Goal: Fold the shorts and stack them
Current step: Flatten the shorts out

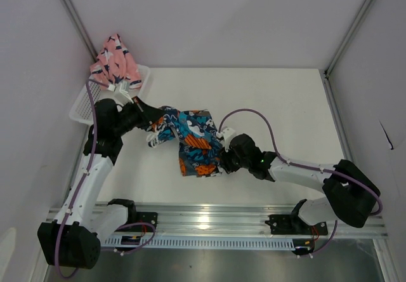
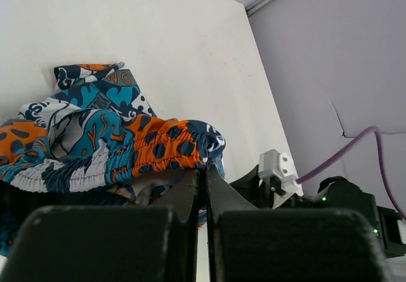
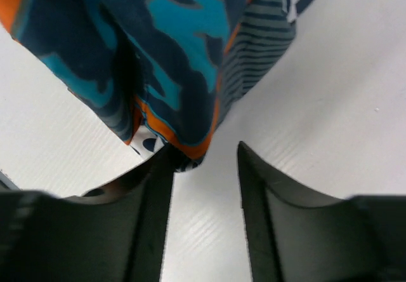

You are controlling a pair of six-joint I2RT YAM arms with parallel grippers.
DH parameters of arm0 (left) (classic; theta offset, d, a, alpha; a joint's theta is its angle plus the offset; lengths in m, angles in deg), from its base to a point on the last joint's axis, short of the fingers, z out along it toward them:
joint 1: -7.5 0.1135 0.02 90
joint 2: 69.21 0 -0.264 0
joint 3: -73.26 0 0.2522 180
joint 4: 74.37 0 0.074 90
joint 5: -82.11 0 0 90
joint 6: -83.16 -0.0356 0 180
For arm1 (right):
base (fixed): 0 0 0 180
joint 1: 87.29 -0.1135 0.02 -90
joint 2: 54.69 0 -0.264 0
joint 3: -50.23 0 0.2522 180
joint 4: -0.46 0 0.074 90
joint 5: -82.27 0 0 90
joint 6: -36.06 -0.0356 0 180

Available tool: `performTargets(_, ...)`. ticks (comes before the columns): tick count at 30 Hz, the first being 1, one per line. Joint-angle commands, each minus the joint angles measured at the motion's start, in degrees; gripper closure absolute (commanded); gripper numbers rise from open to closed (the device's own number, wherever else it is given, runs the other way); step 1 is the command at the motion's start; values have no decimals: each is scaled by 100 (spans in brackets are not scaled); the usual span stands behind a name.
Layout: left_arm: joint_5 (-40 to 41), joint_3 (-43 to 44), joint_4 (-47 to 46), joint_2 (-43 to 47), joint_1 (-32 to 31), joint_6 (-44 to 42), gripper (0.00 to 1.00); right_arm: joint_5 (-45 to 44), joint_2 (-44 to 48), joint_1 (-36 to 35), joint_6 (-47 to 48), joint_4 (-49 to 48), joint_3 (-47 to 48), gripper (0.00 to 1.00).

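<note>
The printed blue, orange and white shorts (image 1: pixel 193 139) hang from my left gripper down to the middle of the table, between my two grippers. My left gripper (image 1: pixel 154 125) is at their left end. In the left wrist view its jaws (image 2: pixel 204 171) are pressed together under the orange elastic waistband (image 2: pixel 158 147), with a sliver of cloth pinched between them. My right gripper (image 1: pixel 222 161) is at the lower right edge of the shorts. In the right wrist view it (image 3: pixel 204 152) stands open over bare table, and a hem corner of the shorts (image 3: pixel 190 53) touches its left finger (image 3: pixel 155 187). The pink shorts (image 1: pixel 115 63) are heaped in the basket.
A white mesh basket (image 1: pixel 82 104) sits at the table's far left corner against the wall. The right arm's purple cable (image 1: pixel 254 114) loops over the table to the right of the shorts. Walls enclose the table on three sides.
</note>
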Motion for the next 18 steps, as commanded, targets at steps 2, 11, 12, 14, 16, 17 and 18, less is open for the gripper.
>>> performTargets(2, -281, 310, -128, -13, 96, -89, 100, 26, -246, -168, 49, 16, 508, 66)
performTargets(11, -607, 1082, 152, -232, 298, 43, 100, -596, 631, 227, -40, 761, 798, 100)
performTargets(12, -659, 1214, 335, -380, 315, 70, 100, -658, 745, 297, 4, 911, 1016, 100)
performTargets(14, -695, 1776, 495, -539, 377, 113, 100, -860, 808, 412, 136, 1323, 1280, 100)
performTargets(16, -800, 2431, 644, -777, 551, 193, 100, -931, 878, 465, 215, 1571, 1649, 100)
performTargets(17, -826, 2602, 714, -864, 579, 202, 100, -957, 922, 491, 233, 1720, 1747, 100)
performTargets(18, -853, 2969, 811, -970, 605, 219, 100, -1001, 966, 509, 251, 1773, 1835, 100)
